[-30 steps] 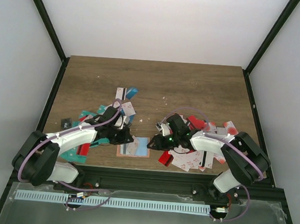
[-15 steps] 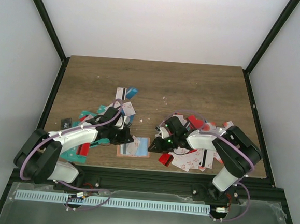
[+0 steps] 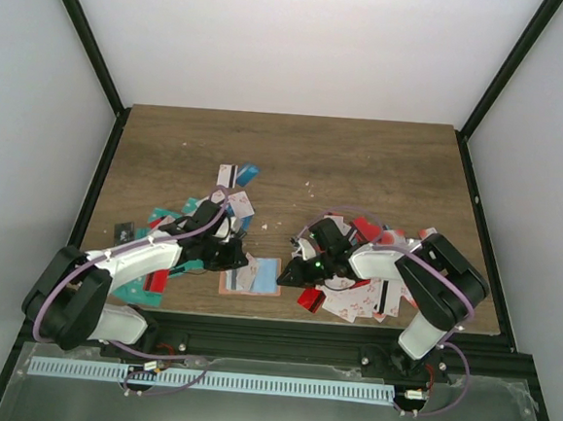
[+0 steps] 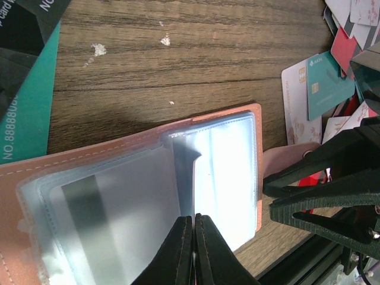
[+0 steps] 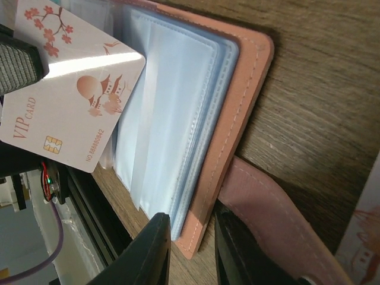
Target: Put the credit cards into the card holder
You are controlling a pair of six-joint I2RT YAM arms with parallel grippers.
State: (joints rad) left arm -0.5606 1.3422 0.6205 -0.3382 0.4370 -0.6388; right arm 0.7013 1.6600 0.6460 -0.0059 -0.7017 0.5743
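The salmon-pink card holder [image 3: 257, 279] lies open near the table's front edge, its clear sleeves up [image 4: 119, 160] [image 5: 237, 101]. My left gripper [image 3: 243, 262] [image 4: 193, 222] is over its left side, shut on a white credit card [image 5: 71, 89] with red blossoms and "VIP CARD". The card hangs tilted over the sleeves. My right gripper [image 3: 284, 274] [image 5: 191, 214] [image 4: 268, 196] is at the holder's right edge. Its jaws stand a little apart, astride the cover's corner, one finger over the pink strap [image 5: 279, 214]. I cannot tell whether they touch the cover.
Loose credit cards lie in two heaps: teal, red and white ones on the left [image 3: 178, 222], red and white ones on the right [image 3: 372, 296]. A teal card [image 4: 323, 83] lies just beyond the holder. The black table rail [image 3: 271, 338] runs close in front of the holder.
The right gripper has come down a little at the holder's edge and its jaws have narrowed. The left gripper and its card have barely moved.
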